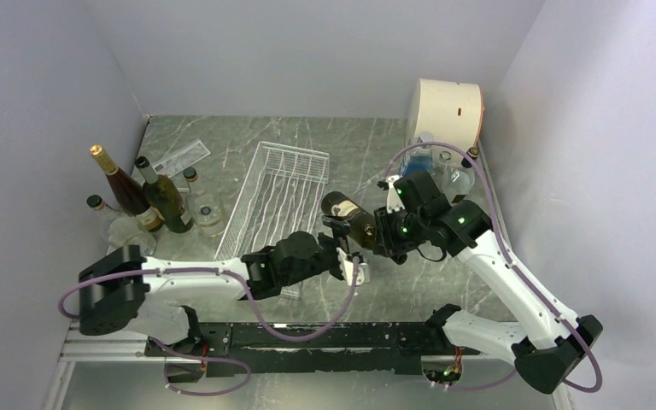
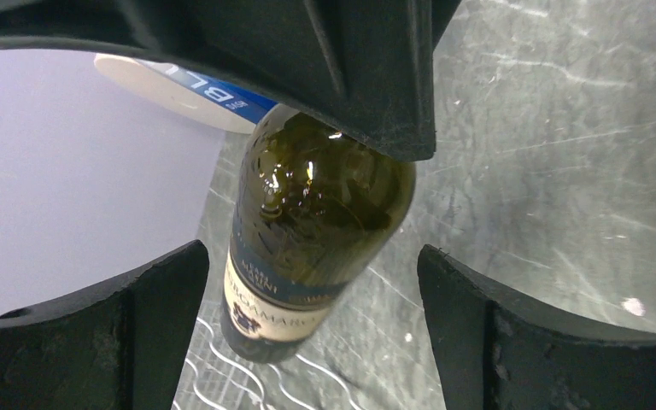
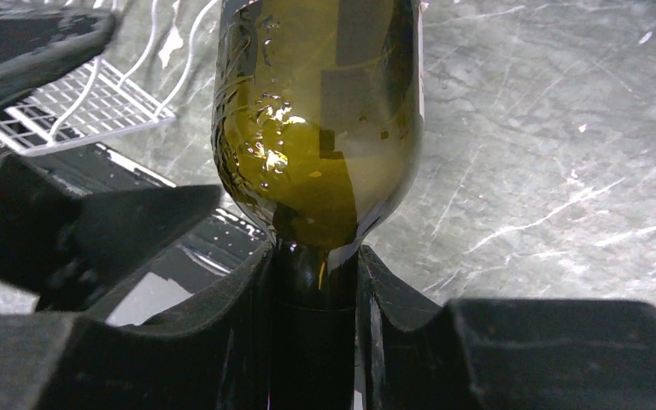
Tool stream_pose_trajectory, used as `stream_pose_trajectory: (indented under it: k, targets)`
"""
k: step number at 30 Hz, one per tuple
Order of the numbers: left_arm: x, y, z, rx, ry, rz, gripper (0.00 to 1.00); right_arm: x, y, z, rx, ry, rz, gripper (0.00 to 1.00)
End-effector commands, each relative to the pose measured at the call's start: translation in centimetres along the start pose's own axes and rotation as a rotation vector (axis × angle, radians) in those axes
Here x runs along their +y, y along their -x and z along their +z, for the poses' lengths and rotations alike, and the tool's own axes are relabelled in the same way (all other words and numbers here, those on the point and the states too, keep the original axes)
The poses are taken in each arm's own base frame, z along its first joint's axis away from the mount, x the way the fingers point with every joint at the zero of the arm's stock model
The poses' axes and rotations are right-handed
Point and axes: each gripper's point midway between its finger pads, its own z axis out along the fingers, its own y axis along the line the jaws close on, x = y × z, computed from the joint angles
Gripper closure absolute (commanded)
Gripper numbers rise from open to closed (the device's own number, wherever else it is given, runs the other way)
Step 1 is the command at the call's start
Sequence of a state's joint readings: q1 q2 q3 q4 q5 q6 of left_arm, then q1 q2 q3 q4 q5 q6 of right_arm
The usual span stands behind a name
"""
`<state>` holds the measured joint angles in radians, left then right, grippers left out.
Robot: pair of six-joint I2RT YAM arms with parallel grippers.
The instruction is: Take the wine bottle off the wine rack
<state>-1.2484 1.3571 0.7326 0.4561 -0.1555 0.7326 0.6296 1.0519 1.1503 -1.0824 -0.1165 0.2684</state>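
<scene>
Right tool [image 3: 316, 286] tight on neck of wine bottle [image 3: 316, 111]; left tool [image 2: 310, 256] wide apart, empty, astride its body.

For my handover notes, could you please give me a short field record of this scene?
wine bottle: lifted clear, right of the wine rack
right claw: shut on the bottle's neck
left claw: open, astride the bottle's body, gaps both sides
wine rack: white wire, no bottle visible on it
elsewhere: standing bottles far left; cream drum far right
</scene>
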Motion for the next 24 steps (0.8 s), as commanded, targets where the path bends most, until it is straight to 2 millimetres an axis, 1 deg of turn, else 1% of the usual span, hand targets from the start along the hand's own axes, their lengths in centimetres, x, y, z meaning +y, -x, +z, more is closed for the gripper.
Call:
stream_pose_trajectory:
  k: [1, 2, 3, 5, 7, 10, 11, 12, 13, 15, 16, 17, 19, 21, 24]
  targets:
    - [1.2, 1.7, 2.4, -0.059, 0.039, 0.15, 0.04, 1.5, 1.0, -1.5, -0.089, 0.079, -0.007, 1.0]
    - [0.9, 1.7, 3.0, -0.058, 0.028, 0.16, 0.04, 1.6, 1.0, -1.7, -0.093, 0.085, -0.009, 1.0]
    - [1.0, 1.9, 3.5, -0.067, 0.037, 0.158, 0.04, 1.6, 0.9, -2.0, -0.095, 0.09, -0.011, 1.0]
    - [1.6, 2.1, 4.2, -0.088, 0.064, 0.153, 0.03, 1.8, 0.8, -2.5, -0.103, 0.1, -0.012, 1.0]
    - [2.1, 1.8, 4.9, -0.091, 0.076, 0.146, 0.03, 2.0, 0.7, -3.0, -0.112, 0.112, -0.011, 1.0]
    - [2.5, 1.8, 5.5, -0.102, 0.078, 0.132, 0.07, 2.5, 0.5, -3.6, -0.119, 0.14, -0.016, 1.0]
    - [2.6, 2.0, 5.6, -0.111, 0.08, 0.129, 0.1, 2.5, 0.4, -3.7, -0.118, 0.14, -0.014, 1.0]
    - [2.6, 2.2, 5.7, -0.116, 0.076, 0.126, 0.15, 2.4, 0.3, -3.8, -0.119, 0.14, -0.016, 1.0]
    - [2.7, 2.3, 5.7, -0.117, 0.078, 0.119, 0.24, 2.4, 0.2, -3.9, -0.121, 0.138, -0.016, 1.0]
    - [3.1, 2.5, 5.5, -0.123, 0.098, 0.092, 0.47, 2.4, 0.4, -4.2, -0.138, 0.139, -0.013, 1.0]
    - [3.3, 2.7, 5.3, -0.127, 0.106, 0.079, 0.58, 2.4, 0.6, -4.4, -0.15, 0.137, -0.01, 0.97]
    - [3.3, 2.8, 5.0, -0.132, 0.106, 0.056, 0.66, 2.4, 0.8, -4.6, -0.163, 0.135, -0.005, 0.88]
    - [3.6, 3.3, 4.2, -0.144, 0.108, 0.007, 0.75, 2.1, 1.6, -4.8, -0.203, 0.113, 0.01, 0.69]
    - [3.9, 3.8, 3.5, -0.157, 0.104, -0.042, 0.81, 1.8, 2.5, -4.9, -0.247, 0.09, 0.026, 0.54]
    - [3.8, 4.2, 2.8, -0.159, 0.089, -0.129, 0.85, 1.3, 4.1, -5.1, -0.315, 0.053, 0.045, 0.34]
